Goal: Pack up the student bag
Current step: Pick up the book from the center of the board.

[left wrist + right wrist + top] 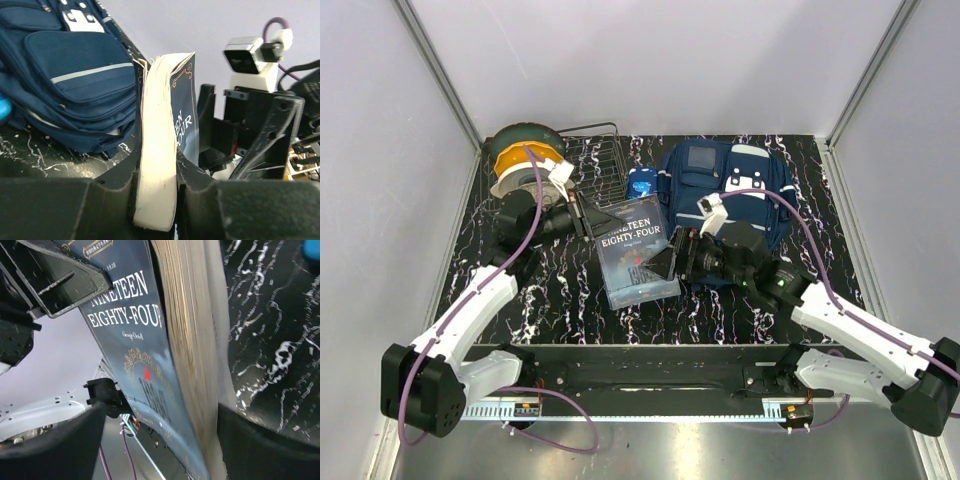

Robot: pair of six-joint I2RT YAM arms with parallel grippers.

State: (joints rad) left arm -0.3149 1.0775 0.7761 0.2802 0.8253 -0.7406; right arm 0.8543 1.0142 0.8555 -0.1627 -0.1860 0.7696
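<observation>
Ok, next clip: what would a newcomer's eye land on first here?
The paperback Nineteen Eighty-Four at the centre, caught between both arms: the left gripper is clamped on one edge while the right gripper stands open around the opposite end. Behind it to the right lies the navy student bag, with a glossy blue pencil case at its left side.

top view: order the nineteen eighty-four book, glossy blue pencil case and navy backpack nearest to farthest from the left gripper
1. Dark blue paperback book: held in the left gripper, centre.
2. Small glossy blue pencil case: just right of the gripper, further back.
3. Large navy blue fabric backpack: farthest, right side.
</observation>
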